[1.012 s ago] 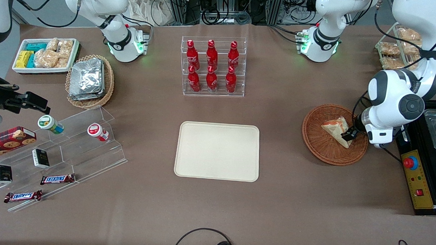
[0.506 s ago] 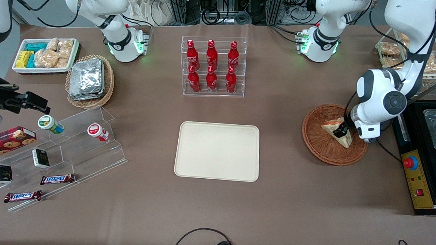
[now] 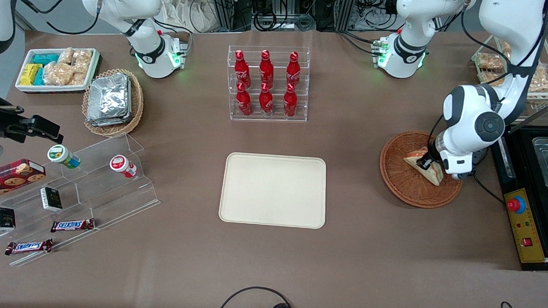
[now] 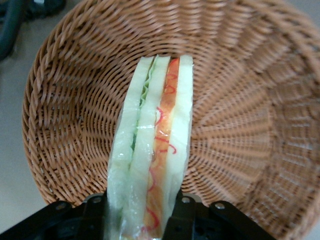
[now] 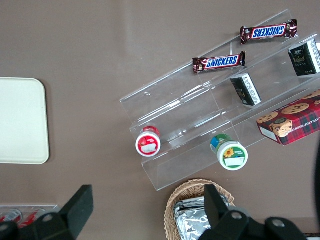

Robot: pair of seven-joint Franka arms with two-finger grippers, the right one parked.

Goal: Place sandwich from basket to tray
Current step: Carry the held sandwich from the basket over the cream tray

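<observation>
The sandwich [image 3: 411,159] is a pale bread wedge with red, orange and green layers, and it sits in the reddish-brown wicker basket [image 3: 405,188] toward the working arm's end of the table. My left gripper [image 3: 423,164] is down in the basket and shut on the sandwich. In the left wrist view the sandwich [image 4: 155,135] stands on edge between my gripper [image 4: 139,202], with a black finger [image 4: 182,216] pressed on each bread face, above the basket weave [image 4: 75,115]. The cream tray [image 3: 272,190] lies bare at the table's middle, and its corner also shows in the right wrist view [image 5: 20,120].
A clear rack of red bottles [image 3: 267,83] stands farther from the front camera than the tray. A control box with a red button [image 3: 517,206] lies beside the basket at the table's edge. A tan basket of foil packs [image 3: 114,98], a white snack bin [image 3: 56,69] and an acrylic stepped shelf [image 3: 95,184] lie toward the parked arm's end.
My left arm has swung in over the basket toward the tray's side, and the gripper has moved from the sandwich's outer tip to around its middle. The sandwich has stayed in place.
</observation>
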